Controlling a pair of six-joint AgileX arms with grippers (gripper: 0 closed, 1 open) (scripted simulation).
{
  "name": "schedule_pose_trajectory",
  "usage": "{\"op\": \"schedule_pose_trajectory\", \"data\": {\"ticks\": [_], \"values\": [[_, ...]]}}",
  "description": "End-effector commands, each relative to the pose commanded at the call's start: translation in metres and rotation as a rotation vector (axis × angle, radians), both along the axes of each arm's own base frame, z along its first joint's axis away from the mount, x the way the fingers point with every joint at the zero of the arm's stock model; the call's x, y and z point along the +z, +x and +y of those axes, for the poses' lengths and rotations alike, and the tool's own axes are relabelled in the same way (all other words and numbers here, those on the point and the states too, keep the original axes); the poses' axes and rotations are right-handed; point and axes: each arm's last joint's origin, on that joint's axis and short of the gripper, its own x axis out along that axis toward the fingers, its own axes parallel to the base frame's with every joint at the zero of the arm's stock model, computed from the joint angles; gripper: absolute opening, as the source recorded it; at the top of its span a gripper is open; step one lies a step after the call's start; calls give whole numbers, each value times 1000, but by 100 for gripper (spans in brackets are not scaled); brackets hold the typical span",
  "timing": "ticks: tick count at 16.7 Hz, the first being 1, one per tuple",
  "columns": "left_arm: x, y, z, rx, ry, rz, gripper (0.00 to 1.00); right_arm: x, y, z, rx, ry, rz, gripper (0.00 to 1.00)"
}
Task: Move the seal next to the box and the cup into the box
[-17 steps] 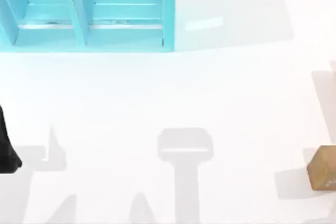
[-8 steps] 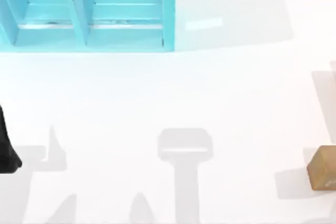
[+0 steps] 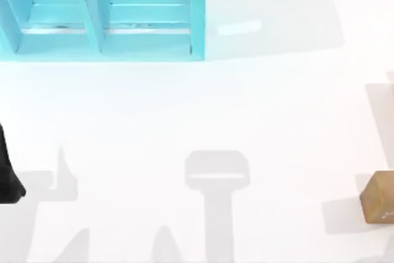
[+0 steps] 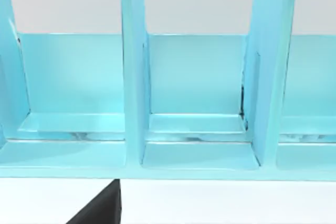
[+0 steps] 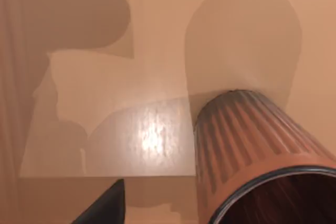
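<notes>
Top view: the turquoise box (image 3: 101, 16), divided into compartments, stands at the far left of the white surface (image 3: 203, 109); the seal (image 3: 378, 196) stands upright at the right edge, well apart from the box. The left arm (image 3: 7, 173) shows as a dark shape at the left edge, apparently parked; its wrist view faces the box's open compartments (image 4: 197, 129). Right wrist view: the cup (image 5: 257, 156) lies close under the camera, ribbed wall and dark inside visible, with one dark finger (image 5: 105, 205) of the right hand beside it; you cannot tell how far that hand is open or whether it grips anything, and the same holds for the left hand. The step in hand appears to be the first grasp, with neither thing yet delivered. To do it well, centre the right hand over the cup's rim, close across the ribbed wall without tipping it, and lift clear before crossing. The seal stands near the right side and could be knocked on the way; the box's upright dividers demand a descent squarely into one compartment.
</notes>
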Motion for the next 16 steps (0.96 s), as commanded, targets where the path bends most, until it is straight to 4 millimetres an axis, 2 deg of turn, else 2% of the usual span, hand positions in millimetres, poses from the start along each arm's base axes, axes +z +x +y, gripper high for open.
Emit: {"op": "schedule_pose_trajectory", "data": {"ticks": [2,5,7,9,13,16], "values": [[0,0,0,0,0,0,100,16,8,-6,19,-21,-73,100],[0,0,0,0,0,0,100,52,22,-13,48,-51,-180,100],[0,0,0,0,0,0,100,76,24,-11,55,-54,-202,100],[0,0,0,0,0,0,100,91,20,-7,46,-36,-163,100],[0,0,0,0,0,0,100,97,3,1,6,0,-18,100],[0,0,0,0,0,0,100,95,-2,1,-6,6,23,100]]}}
